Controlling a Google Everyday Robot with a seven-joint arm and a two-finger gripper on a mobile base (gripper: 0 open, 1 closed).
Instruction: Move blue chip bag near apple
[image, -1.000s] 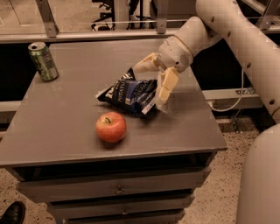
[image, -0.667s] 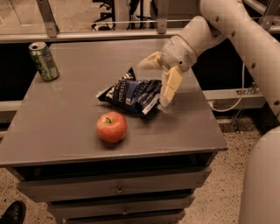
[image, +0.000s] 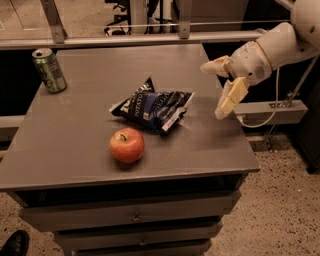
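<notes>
Camera view, blue chip bag near apple, tool near bag

Blue chip bag is showing dark navy foil with white lettering and a pale panel at its lower right corner. Apple is reading red-orange, with yellowish patches near the dark stem. Soda can is showing green with pale markings and a silver top. Surface is showing plain matte grey; drawer fronts are matching it. Gripper is hanging over the surface's right edge, right of the bag, fingers spread, cream-yellow. Arm is showing off-white. Floor is showing beige with dark flecks. Shoe is showing black.
</notes>
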